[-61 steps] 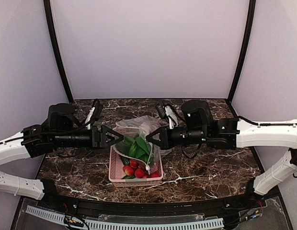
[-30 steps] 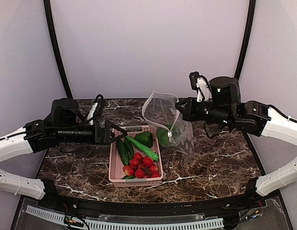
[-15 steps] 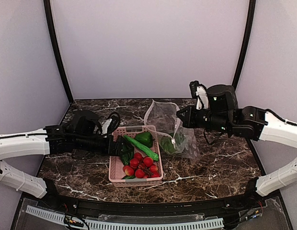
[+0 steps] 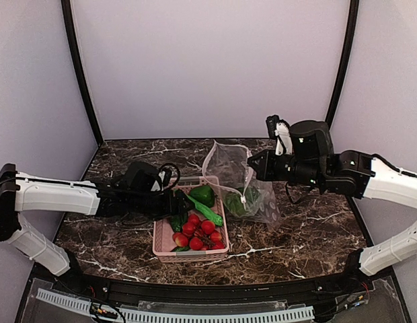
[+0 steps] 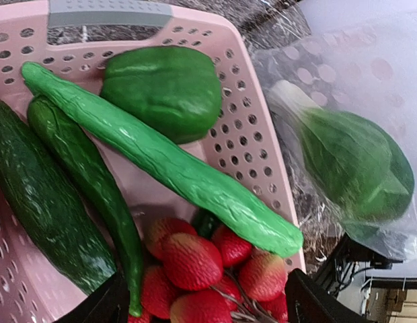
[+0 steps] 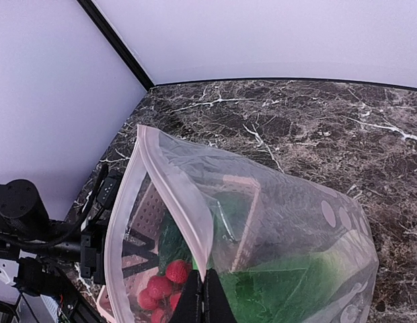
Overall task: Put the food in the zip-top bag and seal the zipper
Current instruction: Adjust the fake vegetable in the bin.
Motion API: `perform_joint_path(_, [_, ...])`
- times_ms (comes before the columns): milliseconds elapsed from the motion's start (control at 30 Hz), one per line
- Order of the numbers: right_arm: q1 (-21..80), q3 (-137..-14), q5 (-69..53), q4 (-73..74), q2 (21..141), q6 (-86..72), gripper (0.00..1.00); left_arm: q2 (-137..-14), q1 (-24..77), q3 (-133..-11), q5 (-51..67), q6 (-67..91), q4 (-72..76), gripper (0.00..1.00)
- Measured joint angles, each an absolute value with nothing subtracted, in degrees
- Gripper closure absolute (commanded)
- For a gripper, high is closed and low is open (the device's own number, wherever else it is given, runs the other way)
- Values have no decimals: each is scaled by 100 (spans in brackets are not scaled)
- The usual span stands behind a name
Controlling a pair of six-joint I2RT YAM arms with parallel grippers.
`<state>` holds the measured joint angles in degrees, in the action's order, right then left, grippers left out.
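Note:
My right gripper [image 4: 251,163] is shut on the pale zipper [image 6: 173,192] of the clear zip-top bag [image 4: 230,168] and holds its mouth up and open, facing left. The bag's bottom rests on the table with a leafy bok choy [image 4: 243,202] [image 5: 356,161] inside. In the pink basket [image 4: 190,255] lie a green pepper [image 5: 161,91], a light green cucumber [image 5: 161,161] and two darker ones [image 5: 33,202]. My left gripper [image 5: 205,313] is open low over the basket's left side, its fingers either side of the strawberries [image 5: 192,259].
Red toy strawberries [image 4: 198,235] fill the basket's near end. The basket [image 5: 255,134] stands on a dark marble table [image 4: 309,235], right beside the bag. Black frame posts and pale walls close in the back and sides.
My left arm has dropped and reached right into the basket, its jaws narrowing slightly. The right gripper has lowered the bag a little, so the bok choy end now rests on the table.

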<state>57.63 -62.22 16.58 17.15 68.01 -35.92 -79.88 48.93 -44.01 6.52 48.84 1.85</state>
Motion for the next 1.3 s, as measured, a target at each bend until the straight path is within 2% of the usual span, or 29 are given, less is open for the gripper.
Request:
perform_joint_path(367, [5763,-6187,1629,1671,6803,-3557,100,-9122,4252,-4919,425,5033,698,33])
perform_joint_path(900, [5763,-6202,1522,1629,7041,-3413,100,-10055,4160,-5408,738,5144,910,36])
perform_joint_path(1033, [5763,-6202,1522,1627,7041,-3411,100,-10213,4160,-5433,797,5207,982,52])
perform_joint_path(1300, [5763,-6202,1522,1627,7039,-3411,100,-10269,4160,-5433,834,5400,1066,69])
